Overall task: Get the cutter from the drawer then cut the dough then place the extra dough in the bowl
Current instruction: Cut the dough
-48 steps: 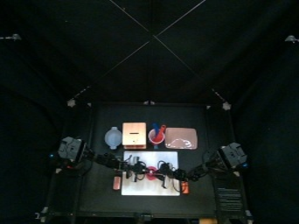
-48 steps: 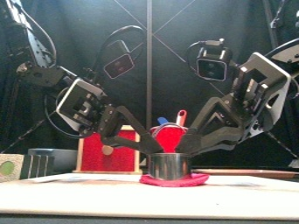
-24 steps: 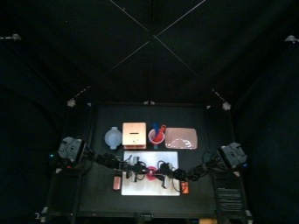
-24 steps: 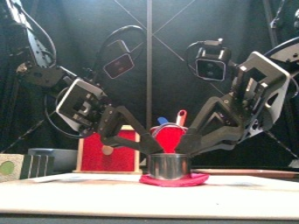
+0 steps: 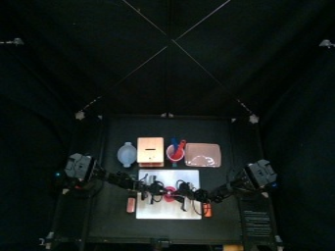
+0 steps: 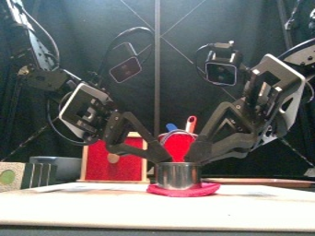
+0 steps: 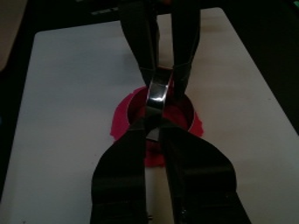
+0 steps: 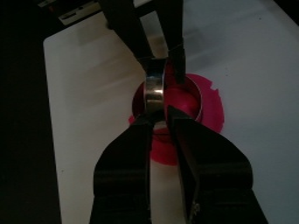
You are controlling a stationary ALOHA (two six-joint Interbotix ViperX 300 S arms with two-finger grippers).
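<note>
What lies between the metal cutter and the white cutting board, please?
The flat red dough: in the front view the metal cutter stands on it, and the left wrist view shows it lying on the white cutting board.

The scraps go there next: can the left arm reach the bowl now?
Probably yes. The bowl stands on the left arm's side, behind the white board, with nothing between. But the left gripper is shut on the cutter, so it must release first.
</note>
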